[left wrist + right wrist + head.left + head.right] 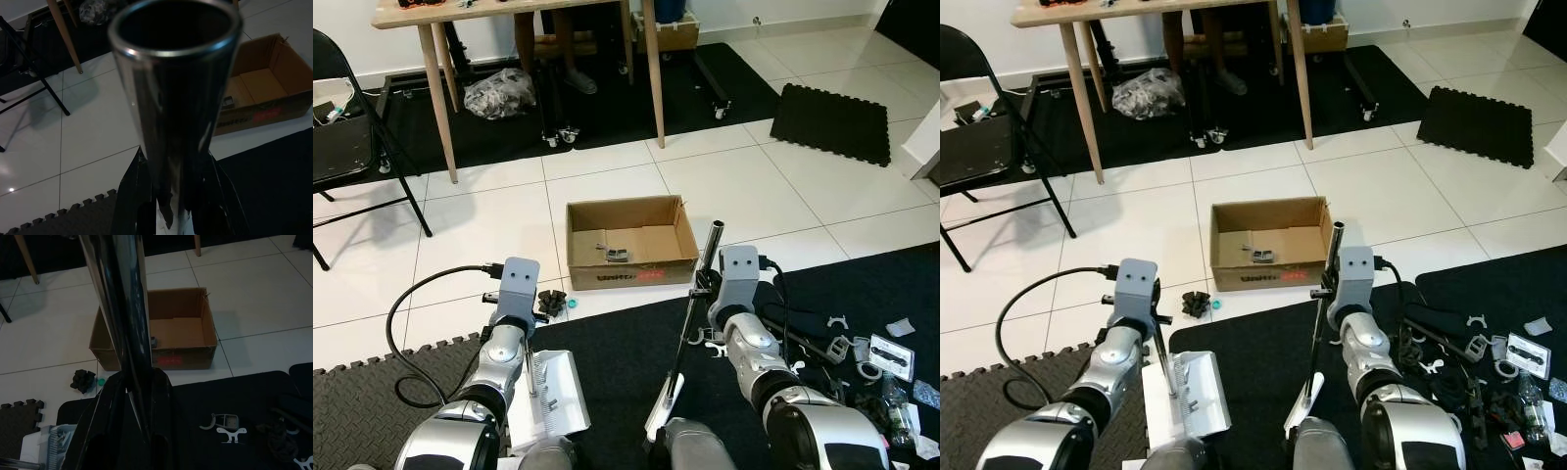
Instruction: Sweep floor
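Your left gripper (171, 196) clenched the dustpan (548, 397) handle; your right gripper (132, 411) grasped the broom handle (698, 294), both over the black mat (617, 372) near the cardboard box (629, 242).

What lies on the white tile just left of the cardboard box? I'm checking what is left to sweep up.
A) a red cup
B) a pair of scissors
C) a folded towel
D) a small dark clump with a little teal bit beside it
D: a small dark clump with a teal bit beside it sits on the tile by the box's front left corner, ahead of the dustpan.
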Controlling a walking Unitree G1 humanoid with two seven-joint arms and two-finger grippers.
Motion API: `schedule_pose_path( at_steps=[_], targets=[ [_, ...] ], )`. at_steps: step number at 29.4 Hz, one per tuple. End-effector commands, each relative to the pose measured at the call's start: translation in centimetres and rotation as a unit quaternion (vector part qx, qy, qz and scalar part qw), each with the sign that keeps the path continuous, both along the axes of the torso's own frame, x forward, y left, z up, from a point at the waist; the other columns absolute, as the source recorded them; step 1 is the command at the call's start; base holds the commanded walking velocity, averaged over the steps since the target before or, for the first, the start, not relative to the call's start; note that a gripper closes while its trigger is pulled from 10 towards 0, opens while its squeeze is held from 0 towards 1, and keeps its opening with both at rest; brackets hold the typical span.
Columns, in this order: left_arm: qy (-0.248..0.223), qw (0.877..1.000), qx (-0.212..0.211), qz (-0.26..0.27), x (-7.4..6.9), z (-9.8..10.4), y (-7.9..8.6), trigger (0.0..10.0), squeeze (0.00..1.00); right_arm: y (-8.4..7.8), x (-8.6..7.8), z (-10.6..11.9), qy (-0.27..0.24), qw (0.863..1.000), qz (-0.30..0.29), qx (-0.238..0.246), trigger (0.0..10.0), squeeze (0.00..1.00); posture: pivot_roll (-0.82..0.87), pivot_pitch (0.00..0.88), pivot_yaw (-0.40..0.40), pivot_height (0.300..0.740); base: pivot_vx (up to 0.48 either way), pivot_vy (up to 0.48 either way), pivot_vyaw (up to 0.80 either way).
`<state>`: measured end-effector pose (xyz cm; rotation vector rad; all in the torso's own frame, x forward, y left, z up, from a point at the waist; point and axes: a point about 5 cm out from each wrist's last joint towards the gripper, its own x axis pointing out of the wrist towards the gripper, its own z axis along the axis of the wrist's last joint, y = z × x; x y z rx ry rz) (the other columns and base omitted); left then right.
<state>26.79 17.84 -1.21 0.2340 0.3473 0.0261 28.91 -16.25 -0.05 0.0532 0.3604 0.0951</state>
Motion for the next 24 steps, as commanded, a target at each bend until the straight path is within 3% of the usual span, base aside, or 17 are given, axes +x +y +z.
schedule_pose_path(
  at_steps=[1,24],
  targets=[
    [0.071,0.996,0.039,0.026,-2.18,-2.05,1.86,10.0,0.0,0.03,-0.77,-0.95,0.03,1.0,-0.005,0.003,10.0,0.0,-0.02,0.0,0.031,0.74,0.0,0.0,0.0],
    [0.071,0.996,0.039,0.027,-2.2,-2.07,1.88,10.0,0.0,0.04,-0.77,-0.95,0.03,1.0,-0.005,0.003,10.0,0.0,-0.02,0.0,0.03,0.74,0.0,0.0,0.0]
  ],
)
